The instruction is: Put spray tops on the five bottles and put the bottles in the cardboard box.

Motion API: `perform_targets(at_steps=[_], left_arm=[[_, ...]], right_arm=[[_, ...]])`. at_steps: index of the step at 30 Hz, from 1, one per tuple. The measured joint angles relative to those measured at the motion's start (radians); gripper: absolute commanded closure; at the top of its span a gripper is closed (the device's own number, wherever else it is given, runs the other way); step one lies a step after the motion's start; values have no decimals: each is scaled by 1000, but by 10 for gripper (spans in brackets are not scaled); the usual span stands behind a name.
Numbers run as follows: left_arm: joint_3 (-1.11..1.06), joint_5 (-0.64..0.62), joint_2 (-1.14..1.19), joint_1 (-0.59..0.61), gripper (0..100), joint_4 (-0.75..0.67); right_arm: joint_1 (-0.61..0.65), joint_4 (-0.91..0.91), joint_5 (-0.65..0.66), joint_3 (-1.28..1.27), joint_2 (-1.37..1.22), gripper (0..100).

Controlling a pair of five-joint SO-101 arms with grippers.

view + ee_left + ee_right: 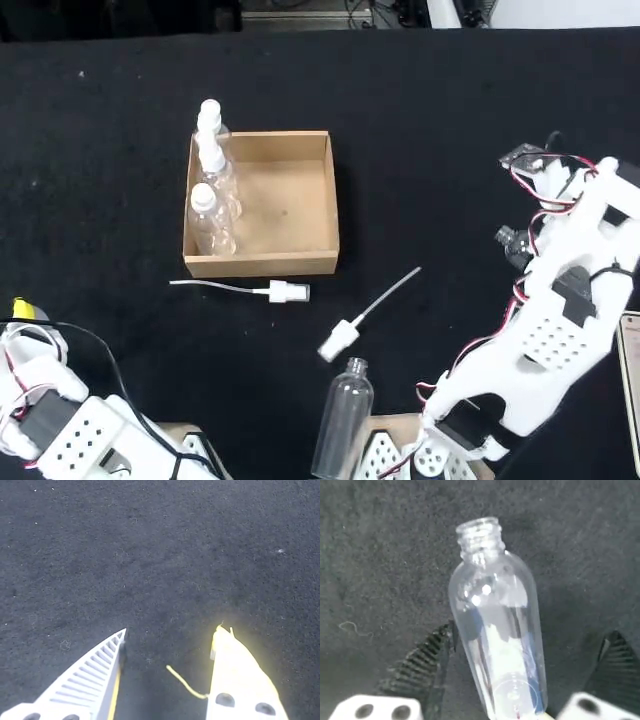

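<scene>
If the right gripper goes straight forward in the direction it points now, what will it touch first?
Most likely the uncapped bottle: it lies on the black table directly between the open jaws of the right gripper, its open neck pointing away. How near it is, I cannot tell.

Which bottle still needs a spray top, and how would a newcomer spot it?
Find the cardboard box on the black table; two loose spray tops lie just in front of it. To the right of those lies a clear bottle on its side, between the open jaws of the right gripper. Unlike the three bottles in the box, its threaded neck is bare.
</scene>
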State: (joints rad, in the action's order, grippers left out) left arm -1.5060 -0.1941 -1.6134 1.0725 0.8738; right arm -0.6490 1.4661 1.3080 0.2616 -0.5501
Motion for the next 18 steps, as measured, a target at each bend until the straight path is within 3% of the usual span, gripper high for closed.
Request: perform_targets(at_steps=[10,16,18], left_arm=[[0,0,0,0,752,0],[0,0,0,0,752,0],[0,0,0,0,752,0]], right_arm=[[28,-78,-3,-100,0,622],[28,-175,-3,-161,0,910],[28,-192,-3,-161,2,957]])
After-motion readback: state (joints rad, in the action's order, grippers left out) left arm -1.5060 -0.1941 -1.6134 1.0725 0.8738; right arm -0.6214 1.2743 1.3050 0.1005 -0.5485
